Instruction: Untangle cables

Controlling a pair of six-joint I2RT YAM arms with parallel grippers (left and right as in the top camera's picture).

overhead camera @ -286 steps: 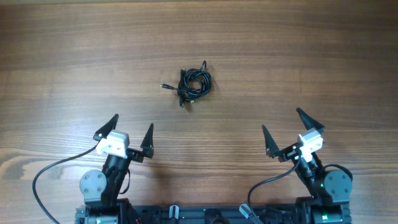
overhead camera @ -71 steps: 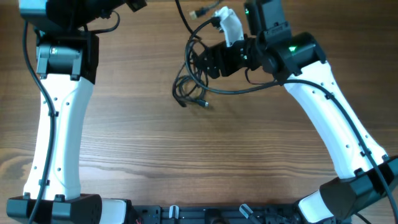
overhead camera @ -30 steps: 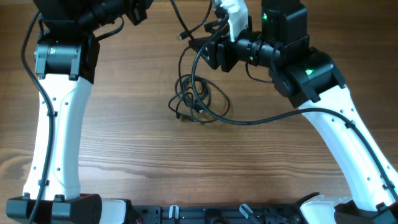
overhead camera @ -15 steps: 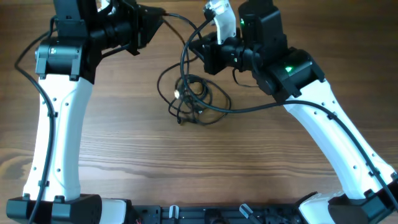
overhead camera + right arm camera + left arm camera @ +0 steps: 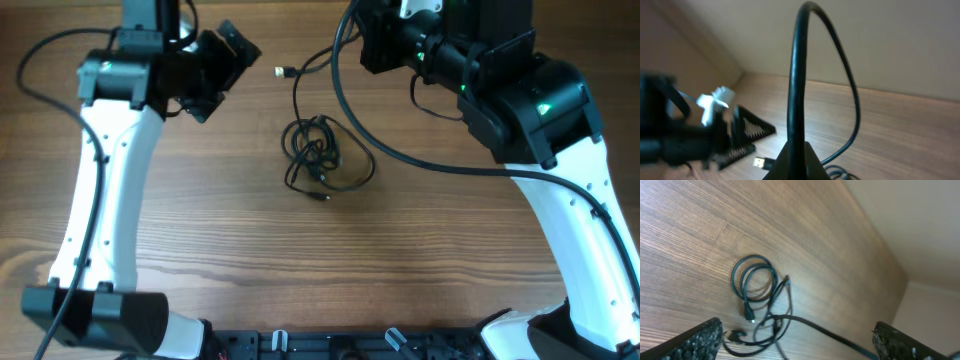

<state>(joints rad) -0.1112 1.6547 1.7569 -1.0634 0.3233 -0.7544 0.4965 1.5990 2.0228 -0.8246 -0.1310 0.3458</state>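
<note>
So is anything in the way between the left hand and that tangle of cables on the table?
Nothing visible does. The left hand hangs open and empty, and its own camera sees the cables unblocked, with only wooden table around them. One strand rises from the tangle into the shut right hand.

Overhead looks straight down on the cables (image 5: 318,160) from afar. My left wrist view tilts down on them too; right wrist looks level, high above them.
</note>
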